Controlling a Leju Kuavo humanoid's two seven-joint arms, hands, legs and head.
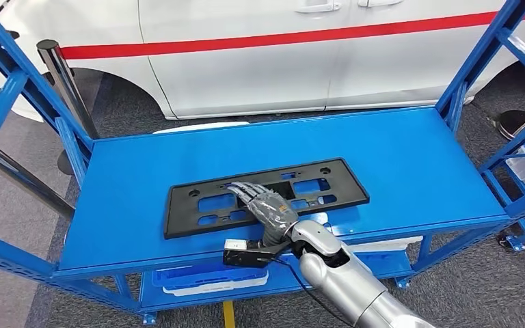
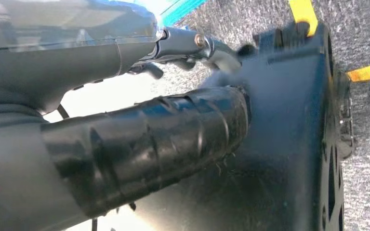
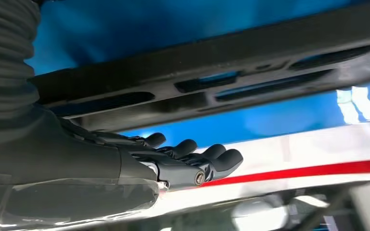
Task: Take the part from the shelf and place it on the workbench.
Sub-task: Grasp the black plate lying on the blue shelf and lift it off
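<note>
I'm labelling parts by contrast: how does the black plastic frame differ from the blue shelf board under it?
The black frame is pierced by cutouts; the blue shelf board is solid. The frame is smaller and lies skewed on the board. The right hand rests on the frame, not the board. Both are flat rectangles.

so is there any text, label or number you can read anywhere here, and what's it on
No text can be read in any view.
Black part on the blue shelf: moulded openings, no lettering visible.
White car: a red stripe, no words or numbers in view.
Small white tag on the camera unit at the right wrist: too small to tell if it carries print.
Yellow floor tape in the left wrist view: plain, no marking.
</note>
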